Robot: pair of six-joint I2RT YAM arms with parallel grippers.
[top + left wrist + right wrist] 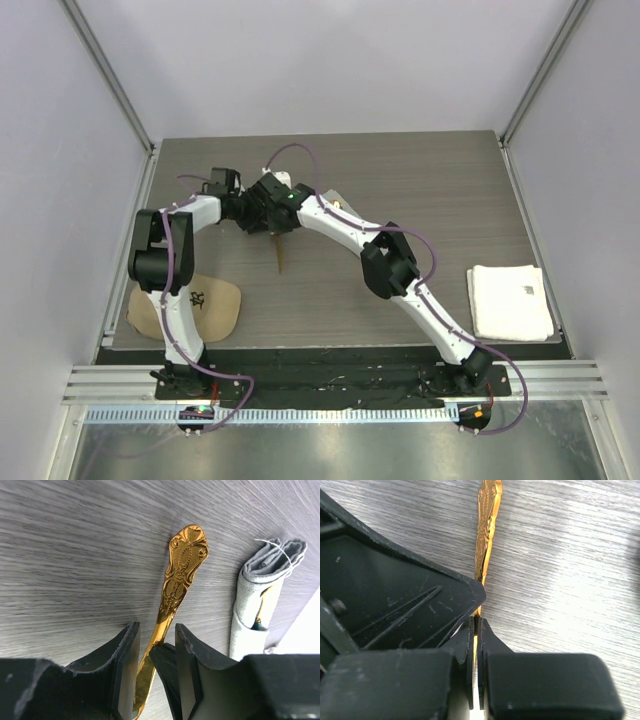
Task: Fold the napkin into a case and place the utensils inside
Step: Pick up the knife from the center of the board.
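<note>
The gold knife (180, 575) hangs above the wooden table, its ornate handle pointing away from both wrists. My right gripper (476, 621) is shut on the knife (487, 525), pinching it edge-on. My left gripper (156, 630) is open, its jaws standing either side of the knife's neck with a gap on each side. One right finger shows as a dark wedge between them. In the top view both grippers meet at the table's far middle, left gripper (250, 214), right gripper (274, 224), with the knife (280, 256) dangling below. The grey napkin case (260, 587) lies to the right, with a shiny gold utensil tucked inside.
A folded white towel (510, 301) lies at the near right of the table. A tan cap with a black emblem (196, 306) sits at the near left by the left arm's base. Bare wood (440, 200) stretches between them.
</note>
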